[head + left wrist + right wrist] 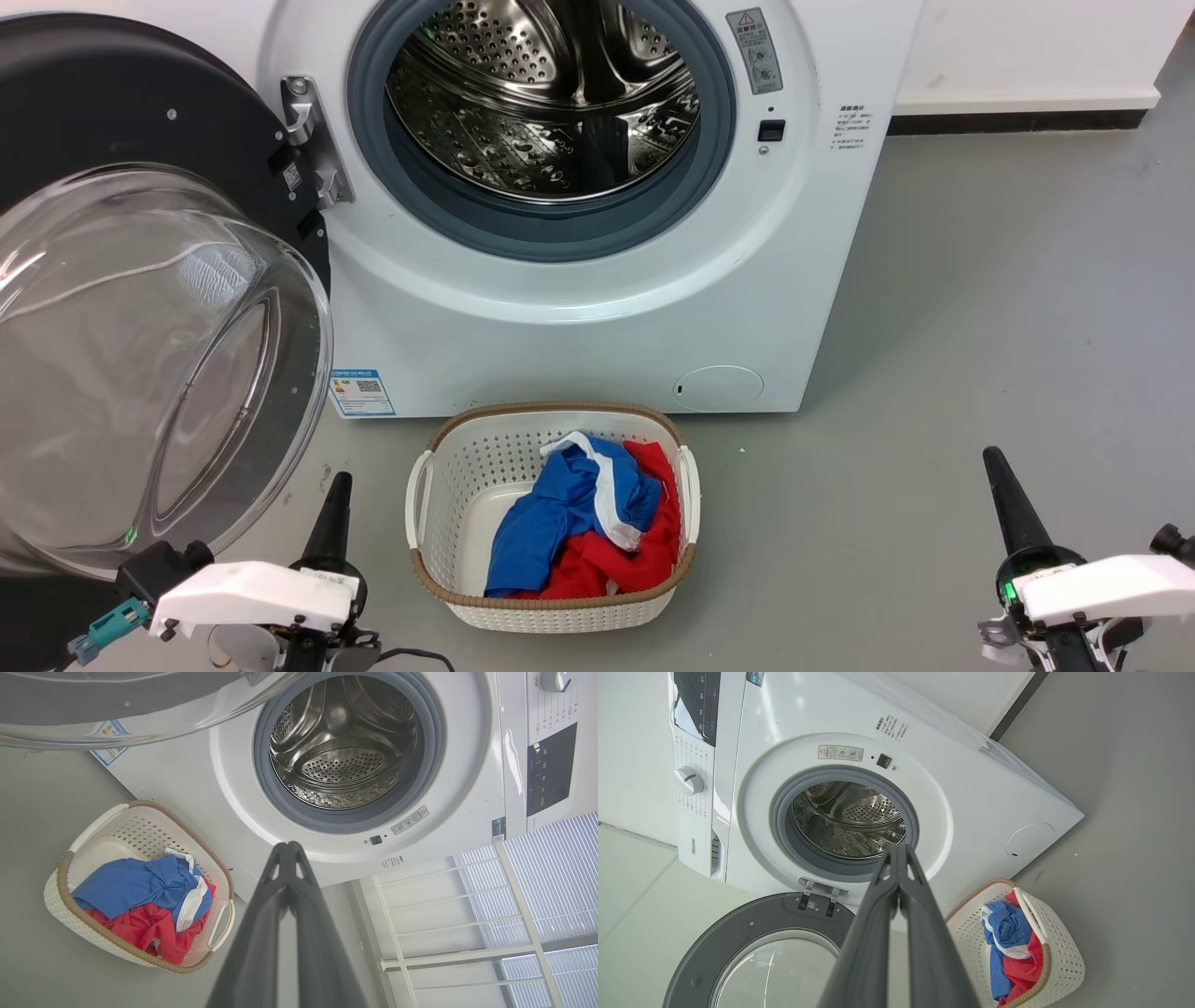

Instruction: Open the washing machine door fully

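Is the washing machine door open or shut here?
Open. The washing machine door is swung out to the left on its hinge, leaving the steel drum fully exposed.

Grey floor (980,327) meets a white wall (1027,47) with dark skirting (1018,122).

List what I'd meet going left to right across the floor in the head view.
left tool → basket → right tool
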Robot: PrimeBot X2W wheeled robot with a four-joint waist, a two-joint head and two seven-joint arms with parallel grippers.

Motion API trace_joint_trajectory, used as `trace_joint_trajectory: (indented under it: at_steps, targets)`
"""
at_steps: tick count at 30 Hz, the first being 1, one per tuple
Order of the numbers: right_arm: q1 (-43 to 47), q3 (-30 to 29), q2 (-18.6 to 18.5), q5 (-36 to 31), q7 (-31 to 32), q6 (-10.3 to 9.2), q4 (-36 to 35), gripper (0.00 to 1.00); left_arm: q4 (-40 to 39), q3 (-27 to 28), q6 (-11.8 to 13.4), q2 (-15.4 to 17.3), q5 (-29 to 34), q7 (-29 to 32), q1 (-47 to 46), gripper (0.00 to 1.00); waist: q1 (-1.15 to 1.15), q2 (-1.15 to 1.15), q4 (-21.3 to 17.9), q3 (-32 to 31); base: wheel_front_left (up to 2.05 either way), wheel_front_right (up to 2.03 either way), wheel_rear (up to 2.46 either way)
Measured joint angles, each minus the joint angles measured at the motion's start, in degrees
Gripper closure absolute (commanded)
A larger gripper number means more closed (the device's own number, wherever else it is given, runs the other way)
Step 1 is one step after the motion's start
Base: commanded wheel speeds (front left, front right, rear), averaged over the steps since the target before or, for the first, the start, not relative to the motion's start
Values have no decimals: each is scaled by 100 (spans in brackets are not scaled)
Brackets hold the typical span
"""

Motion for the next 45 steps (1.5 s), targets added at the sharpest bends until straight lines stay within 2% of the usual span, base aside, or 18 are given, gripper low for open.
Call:
trace_joint_trajectory:
  at_steps: [45]
  targets:
    - [-268, -124, 44, 2215, 325, 0, 215, 100, 91, 589, -479, -328, -1911, 505, -141, 100, 0, 0, 94, -2, 0, 0, 0]
